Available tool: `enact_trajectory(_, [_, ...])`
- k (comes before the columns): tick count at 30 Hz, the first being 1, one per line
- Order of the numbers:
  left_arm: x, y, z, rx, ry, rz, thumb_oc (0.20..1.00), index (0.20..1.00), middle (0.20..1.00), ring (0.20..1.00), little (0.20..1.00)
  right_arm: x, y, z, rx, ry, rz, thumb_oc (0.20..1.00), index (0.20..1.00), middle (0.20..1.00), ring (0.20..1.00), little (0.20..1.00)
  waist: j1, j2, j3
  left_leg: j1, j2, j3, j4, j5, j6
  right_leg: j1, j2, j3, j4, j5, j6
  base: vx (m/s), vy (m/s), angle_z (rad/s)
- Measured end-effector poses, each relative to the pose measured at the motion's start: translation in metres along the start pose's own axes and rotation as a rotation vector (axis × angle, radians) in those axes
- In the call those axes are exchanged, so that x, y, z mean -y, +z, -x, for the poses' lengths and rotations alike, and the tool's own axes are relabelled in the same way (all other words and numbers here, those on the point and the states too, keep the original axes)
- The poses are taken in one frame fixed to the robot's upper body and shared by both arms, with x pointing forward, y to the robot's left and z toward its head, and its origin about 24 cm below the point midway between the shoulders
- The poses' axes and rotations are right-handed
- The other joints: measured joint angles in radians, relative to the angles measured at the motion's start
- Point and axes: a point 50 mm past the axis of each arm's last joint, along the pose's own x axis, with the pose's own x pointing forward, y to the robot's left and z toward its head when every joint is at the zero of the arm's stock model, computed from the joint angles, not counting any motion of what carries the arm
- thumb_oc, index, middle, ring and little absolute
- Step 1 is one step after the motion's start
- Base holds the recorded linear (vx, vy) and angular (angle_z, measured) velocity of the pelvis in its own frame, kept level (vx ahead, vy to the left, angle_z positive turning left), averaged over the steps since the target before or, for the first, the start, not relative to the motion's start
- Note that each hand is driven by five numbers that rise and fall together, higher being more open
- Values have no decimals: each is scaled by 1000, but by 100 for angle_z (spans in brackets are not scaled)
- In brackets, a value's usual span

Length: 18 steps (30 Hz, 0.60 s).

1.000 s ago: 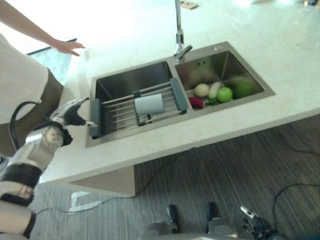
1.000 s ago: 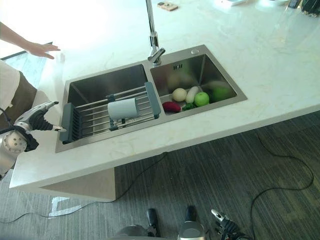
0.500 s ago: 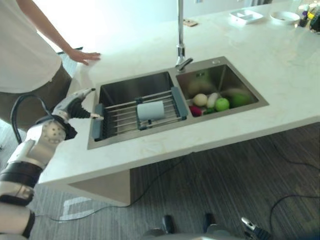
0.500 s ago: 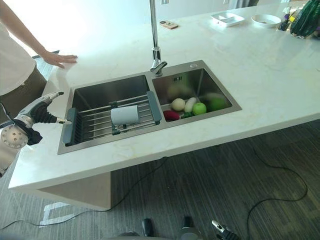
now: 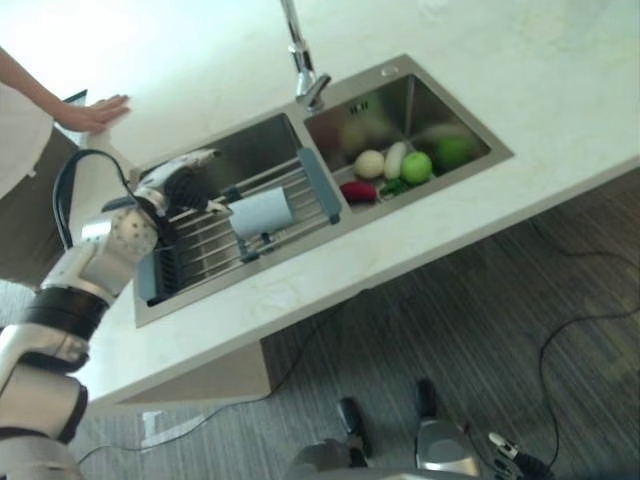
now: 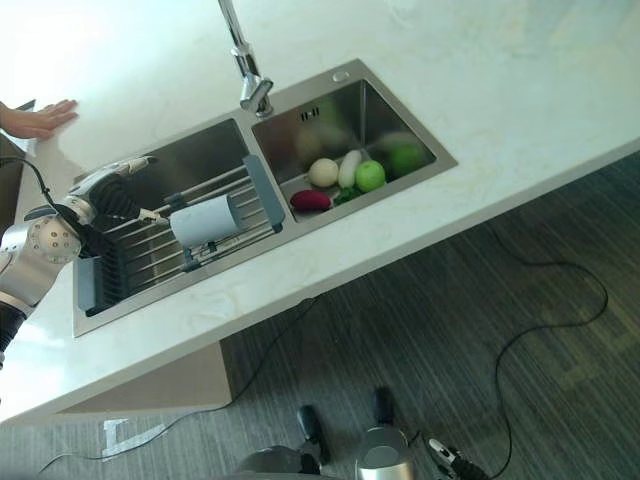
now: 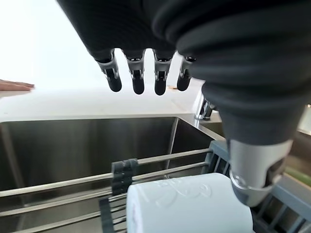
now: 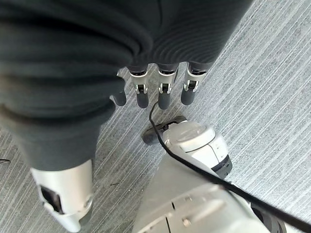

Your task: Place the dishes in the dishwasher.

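A white cup [image 5: 262, 212] lies on its side on a grey wire rack [image 5: 318, 186] that spans the left sink basin. My left hand [image 5: 181, 187] hovers over the rack just left of the cup, with straight fingers [image 7: 137, 80] and nothing held. In the left wrist view the cup [image 7: 189, 204] lies close below the thumb, which stays clear of it. My right hand [image 8: 163, 92] hangs low over the carpeted floor with relaxed fingers, empty.
The right basin [image 5: 455, 115] holds several vegetables, among them a green apple [image 5: 416, 166]. A tall faucet [image 5: 304, 72] stands behind the divider. A person's hand [image 5: 93, 112] rests on the white counter [image 5: 300, 290] at the far left.
The camera has shifted. My left hand has moved from the rack's left end to over the rack, closer to the cup. The cup has not moved.
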Motion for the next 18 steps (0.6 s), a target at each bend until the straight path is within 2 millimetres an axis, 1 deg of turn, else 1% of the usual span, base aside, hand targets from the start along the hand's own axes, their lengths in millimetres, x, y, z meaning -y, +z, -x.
enact_trajectory(2, [6, 3, -1, 9, -21, -3, 1000, 1000, 1000, 1000, 1000, -2, 3, -1, 10, 10, 3, 1000, 1000, 1000, 1000, 1000, -7, 1, 18, -6, 1, 1, 5, 0, 0, -9, 2, 3, 0, 1, -1, -34, 22, -8])
enact_trajectory(4, [4, 3, -2, 9, -19, -3, 1000, 1000, 1000, 1000, 1000, -5, 8, -2, 29, 24, 8, 1000, 1000, 1000, 1000, 1000, -7, 0, 38, -8, 1, 4, 6, 0, 0, -11, 2, 5, 0, 1, -1, -28, 35, -4])
enact_trajectory(7, [5, 3, -3, 1, -20, 2, 1000, 1000, 1000, 1000, 1000, -8, 12, -3, 45, 36, 13, 1000, 1000, 1000, 1000, 1000, -7, -3, 47, -8, 1, 7, 6, -1, -1, -13, 1, 8, 0, 1, 0, -43, 39, -3])
enact_trajectory(9, [4, 2, -3, -10, -18, 3, 1000, 1000, 1000, 1000, 1000, -13, 23, -6, 72, 47, 20, 1000, 1000, 1000, 1000, 1000, -7, -1, 74, -9, 0, 12, 6, -1, -1, -16, 0, 11, 0, 3, 2, -52, 25, -5])
enact_trajectory(10, [5, 3, -3, -9, -16, 5, 1000, 1000, 1000, 1000, 1000, -13, 25, -6, 78, 49, 23, 1000, 1000, 1000, 1000, 1000, -6, 1, 81, -26, 0, 16, 6, 0, -1, -35, -1, 13, 0, 5, 2, -45, 13, -7])
enact_trajectory(12, [6, -1, -3, -25, -19, 9, 1000, 1000, 1000, 1000, 1000, -12, 25, -6, 77, 46, 23, 1000, 1000, 1000, 1000, 1000, -7, 3, 90, -37, -1, 22, 6, 2, -1, -48, -1, 17, 0, 13, 1, -14, 4, -6])
enact_trajectory(14, [5, -1, -3, -23, -14, 9, 1000, 1000, 1000, 1000, 1000, -12, 25, -6, 76, 40, 23, 1000, 1000, 1000, 1000, 1000, -6, 2, 91, -37, -1, 22, 6, 2, -1, -47, -1, 16, 0, 12, 1, 0, 0, 0])
enact_trajectory(18, [7, 0, -4, -20, -14, 15, 1000, 1000, 1000, 1000, 1000, -14, 31, -7, 94, 42, 27, 1000, 1000, 1000, 1000, 1000, -6, -1, 94, -34, -1, 21, 6, 2, -1, -44, -1, 15, 0, 12, 1, 0, 0, 0])
